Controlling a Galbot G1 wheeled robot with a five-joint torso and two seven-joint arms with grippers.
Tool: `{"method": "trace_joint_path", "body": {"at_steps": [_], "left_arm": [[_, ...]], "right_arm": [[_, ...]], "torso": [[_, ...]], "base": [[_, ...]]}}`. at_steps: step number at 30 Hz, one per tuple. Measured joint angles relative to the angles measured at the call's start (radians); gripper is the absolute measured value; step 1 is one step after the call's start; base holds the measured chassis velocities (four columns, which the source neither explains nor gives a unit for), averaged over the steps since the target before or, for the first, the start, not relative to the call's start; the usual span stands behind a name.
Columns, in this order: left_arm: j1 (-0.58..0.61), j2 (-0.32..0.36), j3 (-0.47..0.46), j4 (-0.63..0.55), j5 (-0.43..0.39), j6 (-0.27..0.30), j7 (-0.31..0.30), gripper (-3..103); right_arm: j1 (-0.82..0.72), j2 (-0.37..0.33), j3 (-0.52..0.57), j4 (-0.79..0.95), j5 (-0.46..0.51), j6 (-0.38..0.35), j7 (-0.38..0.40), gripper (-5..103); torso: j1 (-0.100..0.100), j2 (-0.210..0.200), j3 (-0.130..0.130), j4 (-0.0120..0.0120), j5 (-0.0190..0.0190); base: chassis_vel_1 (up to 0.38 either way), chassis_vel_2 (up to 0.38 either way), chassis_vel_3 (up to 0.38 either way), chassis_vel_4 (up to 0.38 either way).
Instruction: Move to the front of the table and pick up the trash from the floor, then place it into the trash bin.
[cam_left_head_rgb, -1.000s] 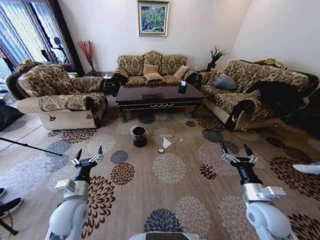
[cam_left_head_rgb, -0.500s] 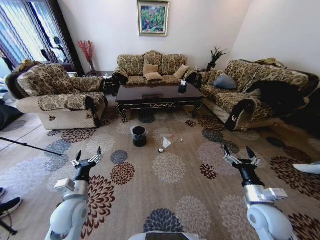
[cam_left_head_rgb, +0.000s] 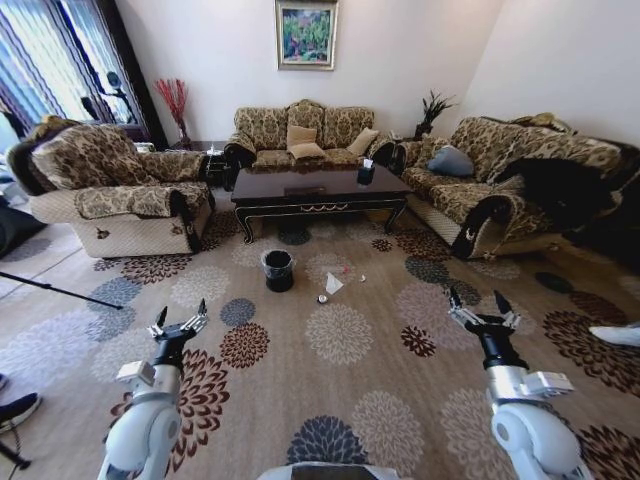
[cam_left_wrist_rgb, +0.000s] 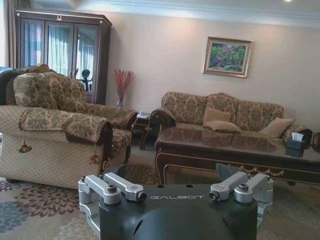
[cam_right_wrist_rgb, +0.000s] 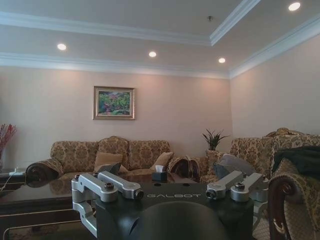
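The whole head view has shifted slightly since a second ago, so the robot is still approaching. Left tool (cam_left_head_rgb: 179, 320) and right tool (cam_left_head_rgb: 483, 306) hang open and empty. The trash (cam_left_head_rgb: 333, 285) lies on the carpet before the table (cam_left_head_rgb: 318, 189), beside the trash bin (cam_left_head_rgb: 278, 270).

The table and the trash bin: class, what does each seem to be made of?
The table: apparently dark brown wood with a glossy finish, its top mirroring the room. The trash bin: black, probably plastic, though the look leaves that open.
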Motion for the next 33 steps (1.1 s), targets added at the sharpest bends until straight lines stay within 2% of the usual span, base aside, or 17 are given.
{"method": "trace_joint_path", "body": {"at_steps": [15, 22, 33], "left_arm": [[0.000, -0.001, 0.003, 0.012, 0.005, -0.004, 0.011, 100], [0.001, -0.003, 0.008, 0.015, 0.012, -0.005, 0.017, 100], [0.016, -0.006, 0.001, 0.000, 0.022, -0.012, 0.024, 100]], "right_arm": [[-0.001, 0.002, -0.001, -0.001, -0.001, 0.003, 0.001, 100], [-0.010, -0.001, 0.003, 0.005, 0.025, 0.052, 0.011, 100], [-0.005, -0.003, 0.002, -0.004, 0.026, 0.078, -0.015, 100]], "torso": [[-0.025, -0.058, -0.033, 0.0001, 0.0000], [-0.038, -0.089, -0.051, 0.0001, -0.0001], [-0.055, -0.127, -0.073, 0.0001, 0.0000]], "base": [[0.000, 0.000, 0.000, 0.000], [0.000, 0.000, 0.000, 0.000], [0.000, 0.000, 0.000, 0.000]]}}
